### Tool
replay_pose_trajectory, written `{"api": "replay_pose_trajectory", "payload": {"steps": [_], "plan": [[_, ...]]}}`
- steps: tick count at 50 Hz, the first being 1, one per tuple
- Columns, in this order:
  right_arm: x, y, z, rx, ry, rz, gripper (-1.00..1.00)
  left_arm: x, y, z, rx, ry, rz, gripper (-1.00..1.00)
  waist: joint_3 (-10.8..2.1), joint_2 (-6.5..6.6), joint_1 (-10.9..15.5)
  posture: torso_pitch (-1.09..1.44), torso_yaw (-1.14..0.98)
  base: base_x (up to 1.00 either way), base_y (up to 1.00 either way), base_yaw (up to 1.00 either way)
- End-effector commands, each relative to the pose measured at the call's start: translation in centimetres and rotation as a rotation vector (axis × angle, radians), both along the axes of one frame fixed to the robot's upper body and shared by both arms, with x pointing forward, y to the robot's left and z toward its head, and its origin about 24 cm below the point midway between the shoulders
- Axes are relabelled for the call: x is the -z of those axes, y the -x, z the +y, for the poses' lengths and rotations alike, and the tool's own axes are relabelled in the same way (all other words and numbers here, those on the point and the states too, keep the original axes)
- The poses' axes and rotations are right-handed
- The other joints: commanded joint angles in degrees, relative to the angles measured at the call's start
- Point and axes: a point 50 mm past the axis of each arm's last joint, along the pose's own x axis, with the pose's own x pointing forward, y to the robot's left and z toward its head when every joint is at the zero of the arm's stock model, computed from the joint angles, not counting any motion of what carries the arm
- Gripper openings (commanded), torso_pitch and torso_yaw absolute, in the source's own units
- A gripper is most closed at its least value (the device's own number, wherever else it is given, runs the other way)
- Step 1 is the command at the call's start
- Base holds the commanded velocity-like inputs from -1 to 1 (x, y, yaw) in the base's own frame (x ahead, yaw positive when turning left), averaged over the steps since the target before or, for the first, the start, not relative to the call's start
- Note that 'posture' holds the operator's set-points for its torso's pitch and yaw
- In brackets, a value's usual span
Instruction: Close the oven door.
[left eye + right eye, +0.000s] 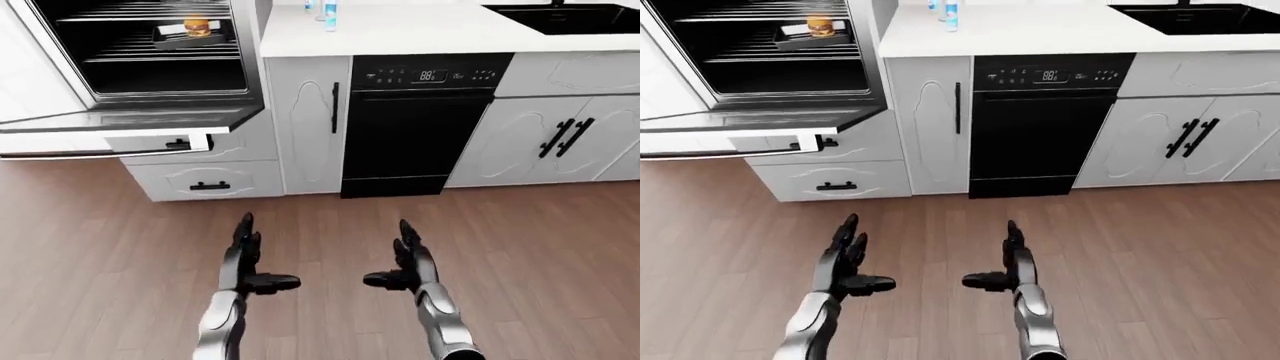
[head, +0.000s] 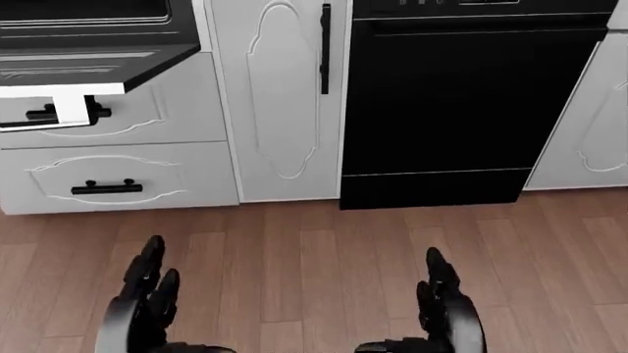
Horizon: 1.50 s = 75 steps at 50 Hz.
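Wood floor (image 1: 520, 255), white cabinets. Oven door (image 1: 120, 124) open, upper left, level. Left hand (image 1: 248, 259), right hand (image 1: 408, 262) spread wide, empty, lower centre, well apart from door.

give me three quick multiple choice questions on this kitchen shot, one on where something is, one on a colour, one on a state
1. Where is the burger in the left-eye view?
A. on the floor
B. on a tray inside the oven
C. in the sink

2. What colour is the dishwasher front?
A. black
B. white
C. red

3. How is the oven door?
A. shut
B. removed
C. dropped open

Answers:
1 B, the burger sits on a tray on a rack in the oven cavity at top left.
2 A, the dishwasher panel is black between white cabinets.
3 C, the oven door lies flat out, and the left hand and right hand, both open, are low over the floor, apart from it.
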Motion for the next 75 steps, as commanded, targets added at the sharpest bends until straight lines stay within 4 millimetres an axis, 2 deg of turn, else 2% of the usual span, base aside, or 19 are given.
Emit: {"api": "replay_pose_trajectory", "payload": {"steps": [1, 4, 15, 19, 23, 26, 34, 50, 51, 53, 55, 57, 62, 65, 67, 68, 69, 71, 75], "plan": [[0.0, -1.0, -0.4, 0.018, -0.076, -0.041, 1.0, -0.4, -0.9, 0.2, 0.003, 0.092, -0.042, 1.0, -0.87, 0.1, -0.07, 0.0, 0.0, 0.0, 0.0, 0.0], [1.3, -0.9, -0.6, 0.036, -0.145, 0.015, 1.0, 1.3, -1.2, 0.3, 0.0, 0.154, 0.012, 1.0, -1.09, 0.23, -0.14, 0.0, 0.0, 0.0, 0.0, 0.0], [2.6, 0.0, -2.2, 0.194, -0.459, 0.101, 1.0, 5.4, -1.2, 1.9, -0.155, 0.425, 0.194, 1.0, -0.42, -0.2, 0.2, 0.0, 0.0, 0.0, 0.0, 0.0], [3.0, 0.3, -3.0, 0.264, -0.535, 0.123, 1.0, 6.0, -0.9, 2.3, -0.192, 0.445, 0.221, 1.0, -0.66, -0.36, 0.21, 0.0, 0.0, 0.0, 0.0, 0.0], [3.4, 0.7, -2.8, 0.279, -0.532, 0.162, 1.0, 6.6, -0.3, 2.6, -0.235, 0.457, 0.261, 1.0, -0.45, -0.42, 0.14, 0.0, 0.0, 0.0, 0.0, 0.0], [4.0, 1.1, -2.3, 0.273, -0.426, 0.222, 1.0, 7.2, 0.0, 2.3, -0.252, 0.442, 0.313, 1.0, -0.29, -0.39, 0.05, 0.0, 0.0, 0.0, 0.0, 0.0], [5.6, 2.6, -1.7, 0.29, -0.346, 0.429, 1.0, 8.9, 1.4, 1.3, -0.253, 0.373, 0.551, 1.0, -0.21, -0.28, 0.14, 0.0, 0.0, 0.0, 0.0, 0.0], [5.1, 2.1, -1.6, 0.257, -0.367, 0.335, 1.0, 9.2, 2.0, 2.3, -0.373, 0.389, 0.57, 1.0, -0.72, -0.17, -0.03, 0.0, 0.0, 0.0, 0.0, 0.0], [5.1, 2.1, -1.7, 0.256, -0.365, 0.33, 1.0, 9.2, 2.0, 2.3, -0.373, 0.389, 0.567, 1.0, -1.93, -0.04, -0.2, 0.0, 0.0, 0.0, 0.34, 0.0], [4.9, 2.1, -1.7, 0.252, -0.35, 0.31, 1.0, 9.2, 2.0, 2.3, -0.369, 0.385, 0.566, 1.0, -0.74, -1.4, -0.65, 0.0, 0.0, 0.0, 0.48, 0.0], [4.9, 2.0, -1.7, 0.245, -0.352, 0.302, 1.0, 9.2, 2.0, 2.2, -0.363, 0.397, 0.559, 1.0, -0.73, -2.95, -1.14, 0.0, 0.0, 0.0, 1.0, 0.0], [4.9, 2.0, -1.6, 0.241, -0.36, 0.298, 1.0, 9.2, 1.9, 2.3, -0.364, 0.409, 0.552, 1.0, -0.57, -3.49, -1.69, 0.0, 0.0, 0.0, 1.0, 0.0], [4.8, 1.9, -1.6, 0.236, -0.36, 0.29, 1.0, 9.0, 1.8, 2.4, -0.369, 0.42, 0.538, 1.0, 0.5, -2.15, -2.45, 0.0, 0.0, 0.0, 1.0, 0.0], [4.8, 1.9, -1.5, 0.227, -0.354, 0.284, 1.0, 9.0, 1.7, 2.4, -0.372, 0.421, 0.532, 1.0, 0.42, -0.3, -2.46, 0.0, 0.0, 0.0, 1.0, 0.0], [4.7, 1.8, -1.5, 0.229, -0.349, 0.28, 1.0, 9.0, 1.7, 2.4, -0.371, 0.424, 0.534, 1.0, 0.14, 1.93, -2.26, 0.0, 0.0, 0.0, 1.0, 0.0], [4.7, 1.8, -1.5, 0.226, -0.346, 0.279, 1.0, 9.0, 1.7, 2.4, -0.37, 0.422, 0.534, 1.0, -0.24, 3.83, -2.17, 0.0, 0.0, 0.0, 1.0, 0.0], [4.7, 1.8, -1.4, 0.22, -0.344, 0.278, 1.0, 9.0, 1.7, 2.4, -0.369, 0.424, 0.532, 1.0, -1.11, 6.81, -2.04, 0.0, 0.0, 0.0, 1.0, 0.0], [4.7, 1.8, -1.4, 0.22, -0.341, 0.277, 1.0, 8.9, 1.6, 2.5, -0.375, 0.425, 0.527, 1.0, 0.57, 4.41, -1.2, 0.0, 0.0, 0.0, 1.0, 0.0], [4.7, 1.8, -1.4, 0.219, -0.333, 0.275, 1.0, 8.9, 1.6, 2.5, -0.374, 0.424, 0.526, 1.0, 0.87, 2.44, -0.4, 0.0, 0.0, 0.0, 1.0, 0.0]]}}
